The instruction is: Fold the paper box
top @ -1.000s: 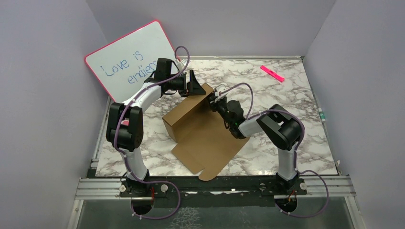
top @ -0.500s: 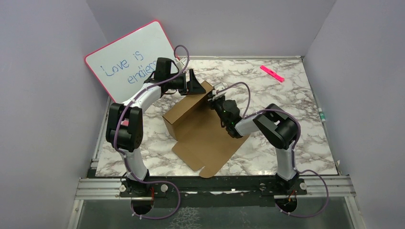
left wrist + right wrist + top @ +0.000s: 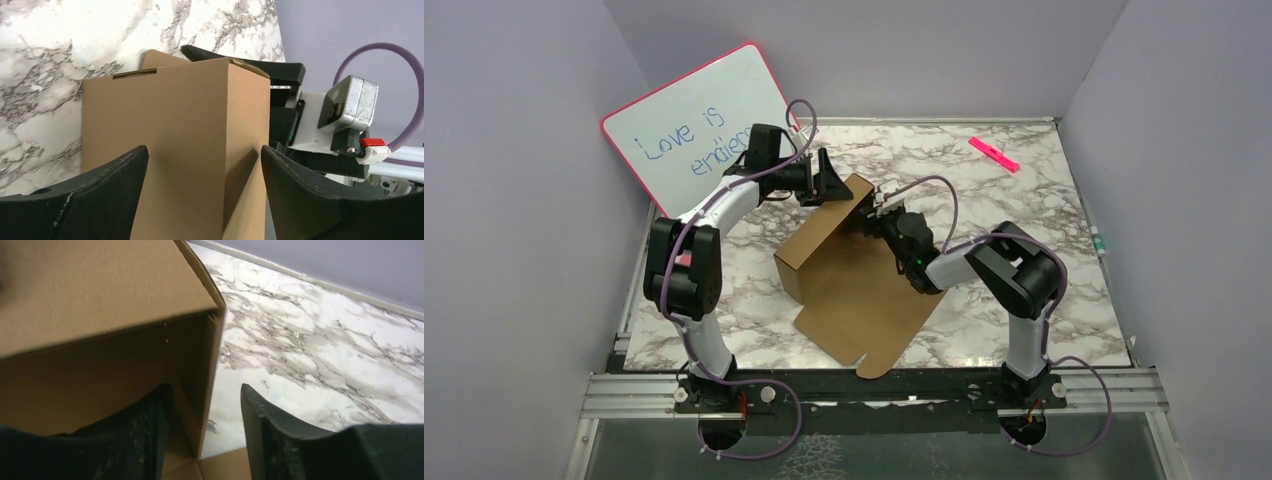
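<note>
You see the paper box on the table, its raised wall running diagonally toward the far right. At that far corner the right gripper stands spread astride the side wall — the left gripper, spread wide, is just behind it.

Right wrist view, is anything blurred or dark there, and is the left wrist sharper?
Right wrist view: the box blurs at the top left, its inside shadowed. Left wrist view: box crisp, soft shadow near its right edge.
</note>
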